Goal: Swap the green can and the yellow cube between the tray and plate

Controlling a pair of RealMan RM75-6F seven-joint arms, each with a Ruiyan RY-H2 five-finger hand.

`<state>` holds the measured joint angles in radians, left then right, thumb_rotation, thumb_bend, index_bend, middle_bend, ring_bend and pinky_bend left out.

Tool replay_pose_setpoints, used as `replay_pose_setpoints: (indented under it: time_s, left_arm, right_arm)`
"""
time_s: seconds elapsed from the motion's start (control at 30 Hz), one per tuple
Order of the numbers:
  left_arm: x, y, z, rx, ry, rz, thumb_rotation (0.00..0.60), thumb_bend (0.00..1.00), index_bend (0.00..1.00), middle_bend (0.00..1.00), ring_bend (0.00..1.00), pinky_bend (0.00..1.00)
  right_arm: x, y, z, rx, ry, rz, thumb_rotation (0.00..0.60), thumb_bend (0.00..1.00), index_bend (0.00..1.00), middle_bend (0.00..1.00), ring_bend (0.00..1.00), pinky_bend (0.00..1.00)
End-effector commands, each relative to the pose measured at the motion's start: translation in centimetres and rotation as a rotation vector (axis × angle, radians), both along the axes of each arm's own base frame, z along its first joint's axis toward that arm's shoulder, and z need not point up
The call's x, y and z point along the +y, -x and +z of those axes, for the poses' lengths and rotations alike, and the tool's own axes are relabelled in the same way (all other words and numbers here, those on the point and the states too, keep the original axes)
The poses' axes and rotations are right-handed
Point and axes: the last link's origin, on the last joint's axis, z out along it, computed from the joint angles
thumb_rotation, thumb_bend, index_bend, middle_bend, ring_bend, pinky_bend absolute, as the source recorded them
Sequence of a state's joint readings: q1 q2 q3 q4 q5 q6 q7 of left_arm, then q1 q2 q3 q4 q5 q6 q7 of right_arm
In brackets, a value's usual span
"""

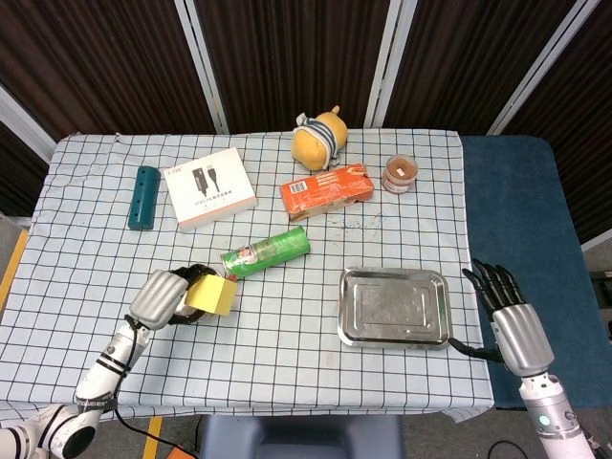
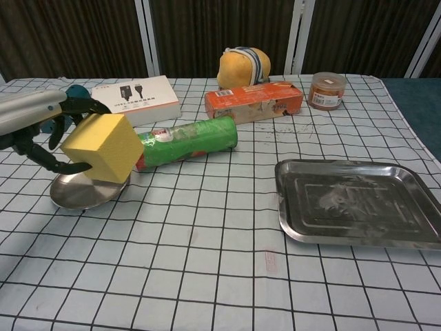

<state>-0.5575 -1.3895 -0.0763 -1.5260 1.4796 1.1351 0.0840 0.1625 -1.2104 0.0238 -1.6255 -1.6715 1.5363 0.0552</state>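
Bench [image 1: 287, 363]: covered with a white cloth gridded in black, carrying all items below.

Tray [image 2: 355, 202]: rectangular, metal, on the robot's right side of the bench; nothing in it.

White box [image 1: 208, 187]: flat, printed with a cable picture, toward the far left.

Orange carton [image 1: 326, 190]: lying lengthwise behind the tray, near the bench's middle.

Green can [image 2: 186, 142]: on its side directly on the cloth, between the plate and the orange carton; in neither tray nor plate.

Stuffed toy [image 1: 319, 139]: yellow with a striped band, at the far edge.

Teal case [image 1: 142, 196]: long, at the far left.

Plate [image 2: 81, 192]: round, metal, near left; bare in the chest view.

Yellow cube [image 2: 103, 147]: tilted, lifted clear of the plate, above its rim, just beside the can's capped end.

Left hand [image 1: 164, 296]: fingers wrapped around the yellow cube, holding it aloft.

Right hand [image 1: 508, 311]: off the bench's right edge beside the tray, fingers spread apart, holding nothing.

Small jar [image 2: 326, 89]: brown contents, far right corner.
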Motion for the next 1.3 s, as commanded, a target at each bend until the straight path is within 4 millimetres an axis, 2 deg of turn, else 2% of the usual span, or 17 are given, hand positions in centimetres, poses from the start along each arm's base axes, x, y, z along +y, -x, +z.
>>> replay_pose_setpoints:
  time_s: [0.03, 0.27, 0.47, 0.6, 0.7, 0.8, 0.87, 0.93, 1.1, 1.2, 1.3]
  left_arm:
    - [-0.6, -2.0, -1.1, -0.002, 0.032, -0.037, 0.6, 0.45, 0.56, 0.5, 0.42, 0.64]
    - [-1.8, -4.7, -4.2, 0.001, 0.1, -0.05, 0.6, 0.46, 0.56, 0.49, 0.42, 0.64]
    - [-2.4, -5.3, -5.8, 0.063, 0.103, -0.075, 0.6, 0.45, 0.53, 0.46, 0.41, 0.64]
    - [-3.1, -4.9, -6.5, 0.12, 0.094, -0.083, 0.6, 0.46, 0.43, 0.32, 0.32, 0.6]
    - [-3.4, -4.6, -6.8, 0.144, 0.101, -0.082, 0.6, 0.45, 0.25, 0.19, 0.2, 0.49]
    - [-3.8, -4.3, -6.9, 0.169, 0.12, -0.076, 0.6, 0.43, 0.05, 0.04, 0.06, 0.36]
    - [-4.1, -4.1, -6.8, 0.186, 0.15, -0.061, 0.6, 0.4, 0.0, 0.0, 0.0, 0.27]
    - [-4.4, -4.1, -6.7, 0.196, 0.168, -0.061, 0.6, 0.39, 0.0, 0.0, 0.0, 0.22]
    - [-4.8, -3.8, -6.0, 0.226, 0.19, -0.055, 0.6, 0.37, 0.0, 0.0, 0.0, 0.2]
    - [-4.7, -3.3, -4.9, 0.259, 0.182, -0.041, 0.6, 0.37, 0.0, 0.0, 0.0, 0.2]
    - [-4.2, -2.8, -2.8, 0.306, 0.141, -0.011, 0.6, 0.37, 0.0, 0.0, 0.0, 0.2]
  right_arm:
    - [0.3, -0.1, 0.1, -0.003, 0.003, 0.01, 0.6, 0.08, 0.0, 0.0, 0.0, 0.0]
    - [1.0, -0.3, 0.5, -0.017, 0.031, 0.036, 0.6, 0.08, 0.0, 0.0, 0.0, 0.0]
    - [1.1, -0.3, 0.7, -0.029, 0.027, 0.039, 0.6, 0.08, 0.0, 0.0, 0.0, 0.0]
    - [1.1, -0.3, 1.0, -0.041, 0.038, 0.041, 0.6, 0.08, 0.0, 0.0, 0.0, 0.0]
    - [1.1, -0.3, 1.0, -0.046, 0.044, 0.043, 0.6, 0.08, 0.0, 0.0, 0.0, 0.0]
    - [1.2, -0.3, 1.1, -0.049, 0.044, 0.043, 0.6, 0.08, 0.0, 0.0, 0.0, 0.0]
    - [1.1, -0.3, 1.1, -0.049, 0.047, 0.044, 0.6, 0.08, 0.0, 0.0, 0.0, 0.0]
    - [1.1, -0.3, 1.0, -0.047, 0.048, 0.042, 0.6, 0.08, 0.0, 0.0, 0.0, 0.0]
    - [1.0, -0.3, 0.9, -0.046, 0.043, 0.04, 0.6, 0.07, 0.0, 0.0, 0.0, 0.0]
    - [1.1, -0.3, 1.0, -0.048, 0.042, 0.039, 0.6, 0.08, 0.0, 0.0, 0.0, 0.0]
    - [1.1, -0.3, 1.0, -0.053, 0.039, 0.042, 0.6, 0.08, 0.0, 0.0, 0.0, 0.0]
